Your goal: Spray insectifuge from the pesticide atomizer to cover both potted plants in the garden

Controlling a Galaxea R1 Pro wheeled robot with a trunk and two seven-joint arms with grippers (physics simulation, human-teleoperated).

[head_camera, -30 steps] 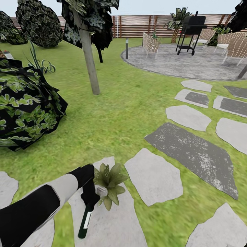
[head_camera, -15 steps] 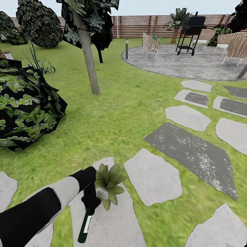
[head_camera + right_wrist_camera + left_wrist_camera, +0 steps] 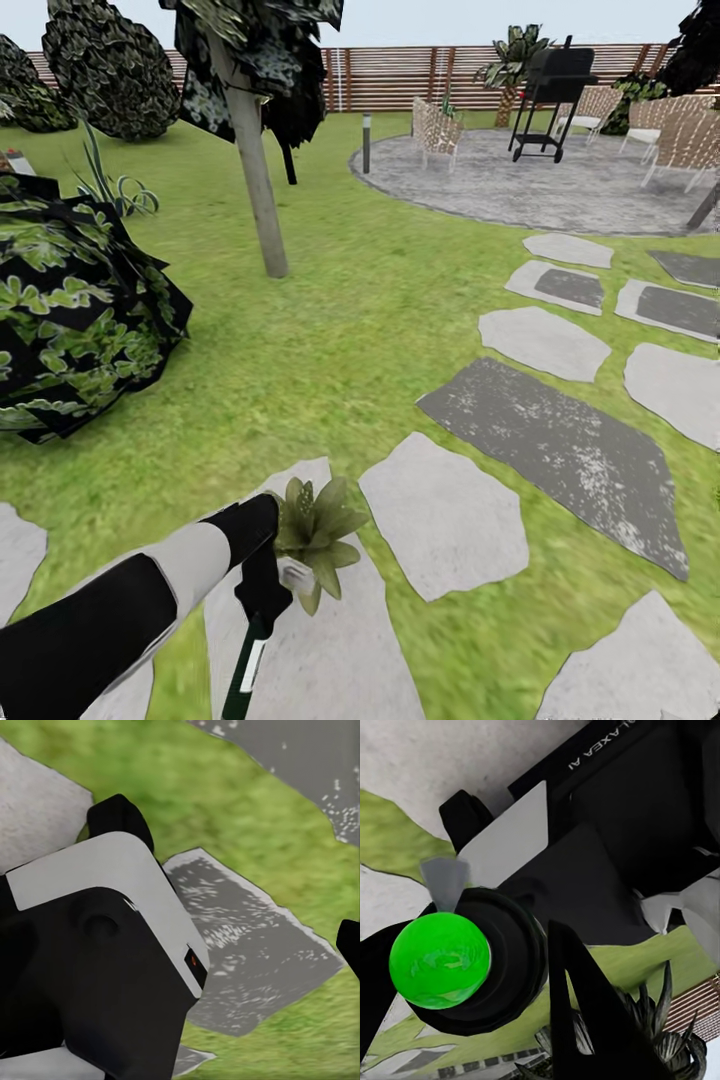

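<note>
Green lawn (image 3: 340, 330), grey stepping stones (image 3: 445, 515), left gripper (image 3: 265, 590) grasping pesticide atomizer (image 3: 248, 672) beside potted plant (image 3: 315, 535)

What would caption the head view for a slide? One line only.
Left gripper holds the pesticide atomizer, trigger head against a small potted plant on a stepping stone.
</note>
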